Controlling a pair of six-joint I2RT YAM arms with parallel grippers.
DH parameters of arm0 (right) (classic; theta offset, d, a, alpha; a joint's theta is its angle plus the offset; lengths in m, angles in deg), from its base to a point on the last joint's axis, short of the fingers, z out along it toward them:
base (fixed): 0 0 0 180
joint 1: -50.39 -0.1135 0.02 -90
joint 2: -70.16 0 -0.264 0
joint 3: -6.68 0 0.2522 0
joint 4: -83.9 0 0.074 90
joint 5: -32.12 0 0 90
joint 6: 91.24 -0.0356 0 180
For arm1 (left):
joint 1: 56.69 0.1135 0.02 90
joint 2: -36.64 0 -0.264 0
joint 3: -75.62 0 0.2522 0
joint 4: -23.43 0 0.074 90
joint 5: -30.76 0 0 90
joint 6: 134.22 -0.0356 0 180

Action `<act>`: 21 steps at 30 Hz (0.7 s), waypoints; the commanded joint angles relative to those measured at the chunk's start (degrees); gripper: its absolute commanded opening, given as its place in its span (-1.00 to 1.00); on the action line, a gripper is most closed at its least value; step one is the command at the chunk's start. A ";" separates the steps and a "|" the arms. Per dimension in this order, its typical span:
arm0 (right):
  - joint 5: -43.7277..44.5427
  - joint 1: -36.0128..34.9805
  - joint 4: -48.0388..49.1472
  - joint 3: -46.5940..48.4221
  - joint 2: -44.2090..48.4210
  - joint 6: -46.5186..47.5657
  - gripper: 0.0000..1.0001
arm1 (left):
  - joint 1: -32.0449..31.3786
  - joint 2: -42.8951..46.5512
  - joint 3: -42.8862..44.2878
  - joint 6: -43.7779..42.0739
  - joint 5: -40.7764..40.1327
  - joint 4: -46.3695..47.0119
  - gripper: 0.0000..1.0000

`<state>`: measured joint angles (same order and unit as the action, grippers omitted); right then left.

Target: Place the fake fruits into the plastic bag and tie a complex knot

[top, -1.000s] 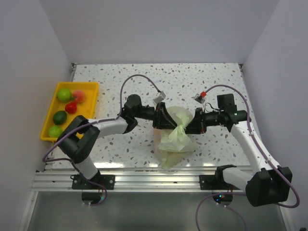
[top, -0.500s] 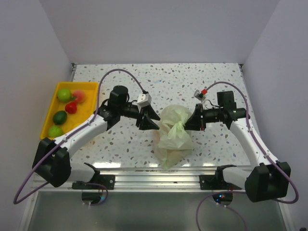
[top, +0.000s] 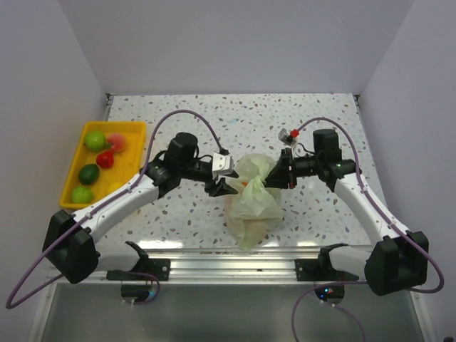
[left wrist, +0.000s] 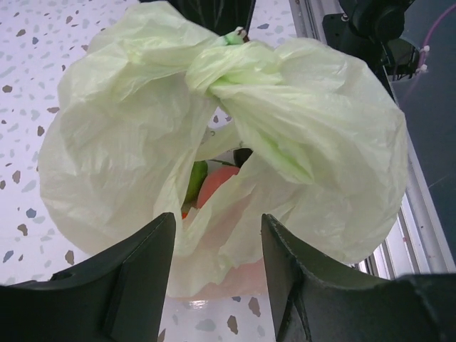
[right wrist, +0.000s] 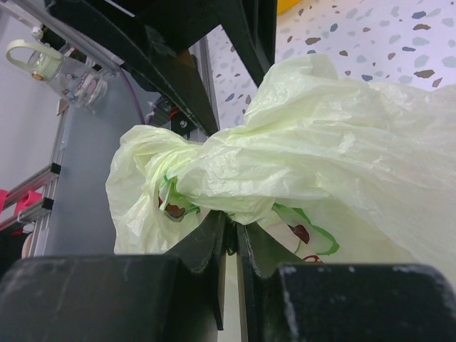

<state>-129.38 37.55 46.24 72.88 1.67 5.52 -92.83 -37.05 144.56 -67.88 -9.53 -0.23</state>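
The pale green plastic bag (top: 251, 214) lies near the front edge of the speckled bench (top: 320, 121), with fake fruits (left wrist: 214, 194) glimpsed inside. Its knot (left wrist: 229, 65) is flanked by the left claw (top: 227, 185), spread and holding nothing, and the right claw (right wrist: 229, 239), clamped on the bag's plastic. Farther left, other fruits are held in a yellow tray (top: 132, 153).

Plastic bag (top: 253, 203) pale green; tray (top: 127, 153) yellow; table (top: 285, 117) white, dark-speckled; fake fruits (top: 95, 140) green, red.
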 commanded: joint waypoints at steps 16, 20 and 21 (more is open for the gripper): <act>2.69 -1.92 2.63 0.20 0.99 -0.61 -1.00 | -10.88 -5.31 9.42 8.19 -9.80 4.45 0.12; 2.78 -2.01 1.76 0.64 1.08 0.17 -1.00 | -10.88 -6.64 10.83 8.72 -12.18 1.29 -0.60; 2.86 -1.93 0.62 0.81 1.08 0.53 -1.00 | -10.88 -6.29 10.57 8.54 -12.36 0.84 -0.74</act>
<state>-126.30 36.00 46.96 72.88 1.43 5.26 -103.65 -43.48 152.60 -60.58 -18.97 1.11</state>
